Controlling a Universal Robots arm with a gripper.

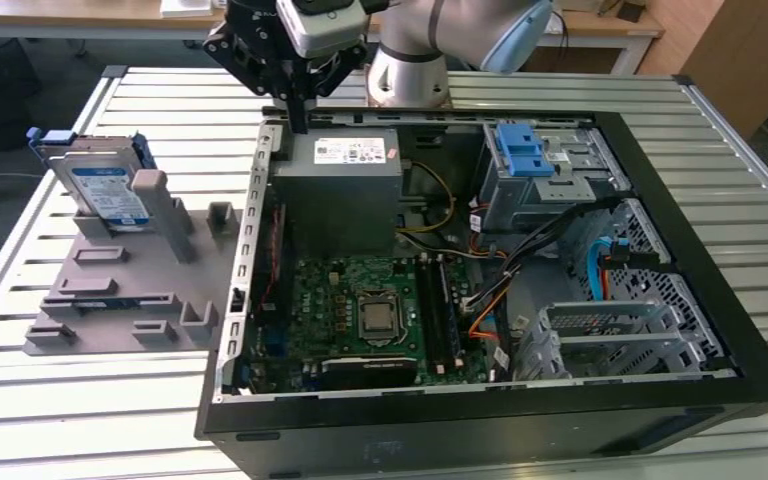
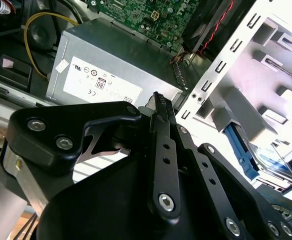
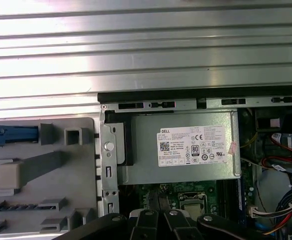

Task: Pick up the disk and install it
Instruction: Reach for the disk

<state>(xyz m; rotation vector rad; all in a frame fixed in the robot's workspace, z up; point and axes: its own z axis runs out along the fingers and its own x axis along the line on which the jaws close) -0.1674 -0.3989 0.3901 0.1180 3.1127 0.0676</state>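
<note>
We see the gripper (image 1: 299, 120) closed and empty, above the power supply (image 1: 344, 190). The disk (image 1: 101, 192) stands in its grey holder (image 1: 131, 290) on the bench (image 1: 91, 410), well apart. We judge the 2 steps, pick-up and installing, not yet done.

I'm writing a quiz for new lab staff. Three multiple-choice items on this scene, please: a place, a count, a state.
1. Relative to the case, where is the disk? A inside it; B in the grey fixture beside it; C on top of it.
2. How many blue tabs has the drive cage? A one; B two; C four.
3. How does the disk sit? A flat; B hanging; C on edge.
Answers: B, it stands in the fixture on the exterior view's left; B, two tabs show on the cage; C, its labelled face is upright.
</note>
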